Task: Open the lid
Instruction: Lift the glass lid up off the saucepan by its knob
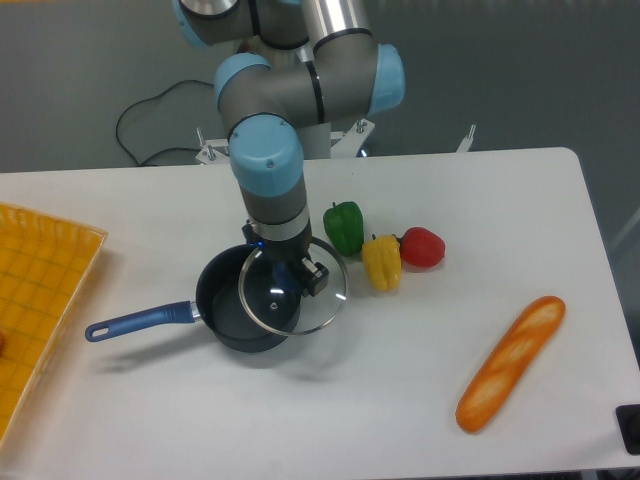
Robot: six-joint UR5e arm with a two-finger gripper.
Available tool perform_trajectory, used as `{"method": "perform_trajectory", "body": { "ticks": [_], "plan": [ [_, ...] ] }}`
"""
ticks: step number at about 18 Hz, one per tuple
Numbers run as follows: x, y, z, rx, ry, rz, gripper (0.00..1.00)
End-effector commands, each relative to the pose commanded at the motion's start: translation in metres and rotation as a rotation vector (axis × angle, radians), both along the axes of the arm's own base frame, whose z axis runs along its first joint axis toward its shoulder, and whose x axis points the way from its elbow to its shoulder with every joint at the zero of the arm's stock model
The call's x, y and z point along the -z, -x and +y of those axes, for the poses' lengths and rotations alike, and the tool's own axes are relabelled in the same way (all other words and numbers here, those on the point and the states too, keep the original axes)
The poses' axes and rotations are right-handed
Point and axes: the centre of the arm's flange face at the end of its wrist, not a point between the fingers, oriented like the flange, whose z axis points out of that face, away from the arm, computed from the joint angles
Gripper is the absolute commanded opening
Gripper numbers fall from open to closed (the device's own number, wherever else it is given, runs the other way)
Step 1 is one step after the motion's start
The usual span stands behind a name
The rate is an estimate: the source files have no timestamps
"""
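Nearest the front edge of the table (400, 420), toward its right side, lies a bread loaf (512, 362). Further back, the gripper (285, 272) pinches the blue knob of the lid (293, 286), which hangs tilted and shifted right over the saucepan (235, 303). To finish well, I would carry the lid fully clear before lowering, avoiding the three peppers (383, 248) just beside it.

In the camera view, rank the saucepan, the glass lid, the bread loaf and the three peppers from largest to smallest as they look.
1. saucepan, counting its handle
2. lid, held by the gripper
3. bread loaf
4. green pepper, yellow pepper and red pepper: too alike to rank.
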Motion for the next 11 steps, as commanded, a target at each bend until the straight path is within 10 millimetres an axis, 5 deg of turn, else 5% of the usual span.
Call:
{"method": "perform_trajectory", "body": {
  "ticks": [6, 11],
  "plan": [
    [0.001, 0.036, -0.023, -0.002, 0.006, 0.002, 0.50],
    [0.002, 0.047, -0.030, -0.014, 0.008, 0.000, 0.50]
  ]
}}
